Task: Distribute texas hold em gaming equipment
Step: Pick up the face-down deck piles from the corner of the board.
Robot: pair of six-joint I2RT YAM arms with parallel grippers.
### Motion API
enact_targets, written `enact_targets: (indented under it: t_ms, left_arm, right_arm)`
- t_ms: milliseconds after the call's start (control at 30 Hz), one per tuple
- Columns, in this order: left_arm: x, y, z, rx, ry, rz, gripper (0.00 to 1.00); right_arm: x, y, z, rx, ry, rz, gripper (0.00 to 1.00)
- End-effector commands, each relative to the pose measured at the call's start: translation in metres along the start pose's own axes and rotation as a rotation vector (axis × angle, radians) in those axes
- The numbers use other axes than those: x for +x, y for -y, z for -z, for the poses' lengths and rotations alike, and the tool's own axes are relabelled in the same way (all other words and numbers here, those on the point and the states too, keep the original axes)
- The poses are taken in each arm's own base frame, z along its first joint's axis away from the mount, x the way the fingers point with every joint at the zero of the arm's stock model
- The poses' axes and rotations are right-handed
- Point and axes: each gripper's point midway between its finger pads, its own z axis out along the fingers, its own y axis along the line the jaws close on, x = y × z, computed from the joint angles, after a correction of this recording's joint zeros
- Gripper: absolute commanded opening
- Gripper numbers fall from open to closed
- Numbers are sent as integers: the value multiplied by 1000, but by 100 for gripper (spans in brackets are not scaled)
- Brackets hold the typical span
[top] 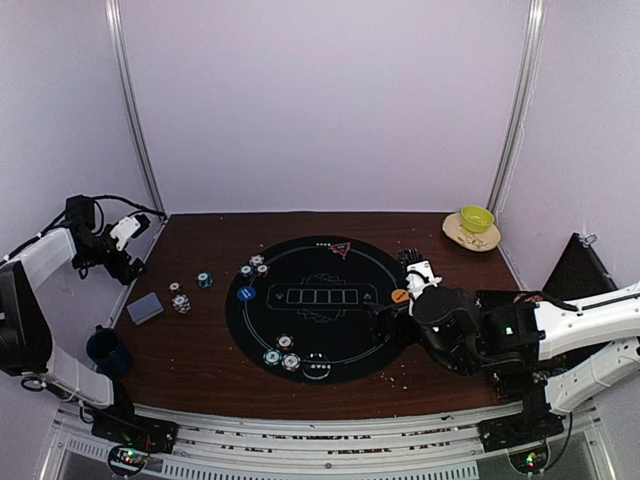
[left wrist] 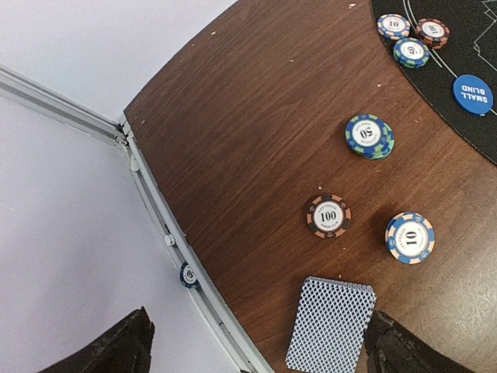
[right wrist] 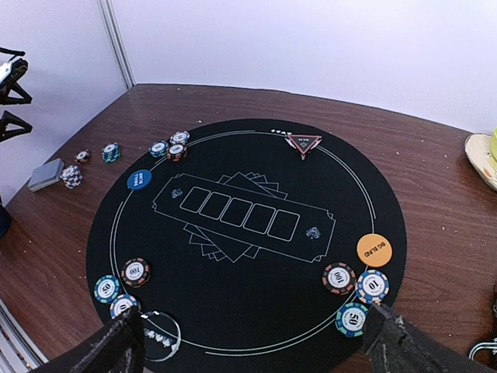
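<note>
A black round poker mat [top: 330,330] lies mid-table. A grey-blue-backed card deck [top: 145,307] [left wrist: 331,325] rests left of it, with loose chips [top: 180,300] [left wrist: 328,216] nearby. On the mat are a blue small-blind button [top: 246,294] [right wrist: 140,179], an orange big-blind button [top: 400,296] [right wrist: 374,250], a red triangle marker [top: 340,249] [right wrist: 303,144] and chip groups [top: 282,352] [right wrist: 356,291]. My left gripper [top: 125,250] [left wrist: 260,342] hangs open above the table's left edge, holding nothing. My right gripper [top: 385,322] [right wrist: 255,330] is open over the mat's right side, empty.
A yellow-green bowl [top: 476,218] sits on a plate [top: 465,238] at the back right. A dark blue mug [top: 105,347] stands at the front left. One chip [left wrist: 189,273] lies in the rail off the table's left edge. A clear disc [right wrist: 159,336] lies at the mat's near edge.
</note>
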Motion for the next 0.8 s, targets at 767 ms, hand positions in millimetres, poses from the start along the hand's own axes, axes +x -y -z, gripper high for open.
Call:
enact_targets:
  t_ms: [767]
  left_arm:
    - [53,52,-9,357,-151,-309,98]
  right_arm:
    - [-1,-1,6,-37,21,-5,100]
